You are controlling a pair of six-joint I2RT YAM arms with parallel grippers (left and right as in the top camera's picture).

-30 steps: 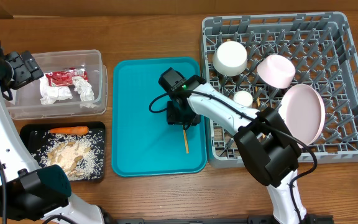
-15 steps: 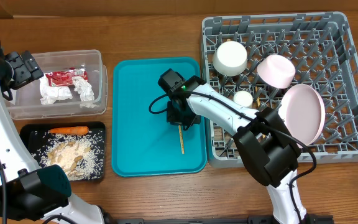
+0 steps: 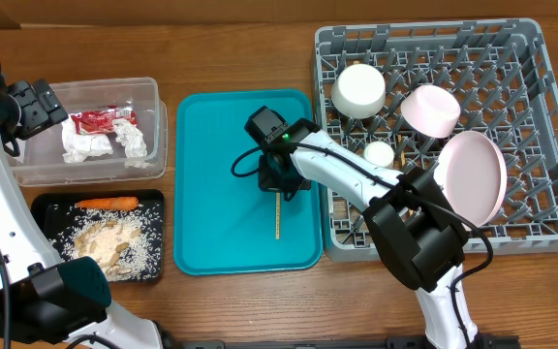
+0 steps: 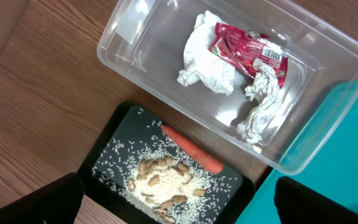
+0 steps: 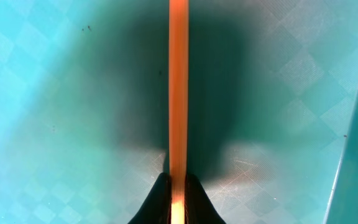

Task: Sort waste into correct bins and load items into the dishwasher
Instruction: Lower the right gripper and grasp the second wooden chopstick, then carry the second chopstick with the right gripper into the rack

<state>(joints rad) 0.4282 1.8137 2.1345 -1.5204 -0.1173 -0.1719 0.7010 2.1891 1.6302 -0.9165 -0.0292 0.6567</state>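
Chopstick lies on the teal tray, its middle pinched in the closed right hand. Pickup step, seemingly; next, lift it clear and carry to the dish rack at 3 o'clock. Left hand at 9 o'clock gapes open.

Overhead: table viewed straight down from height, full spread taken in, tub and black tray at left, teal tray centre, rack right.

Left wrist: aimed down from well above, tub and black tray framed, teal tray corner caught at right edge.

Right wrist: held very near teal tray, aimed down, chopstick run up mid-frame.

Tub and black tray shared by overhead and left wrist. Chopstick shared by overhead and right wrist. Teal tray seen in all three.
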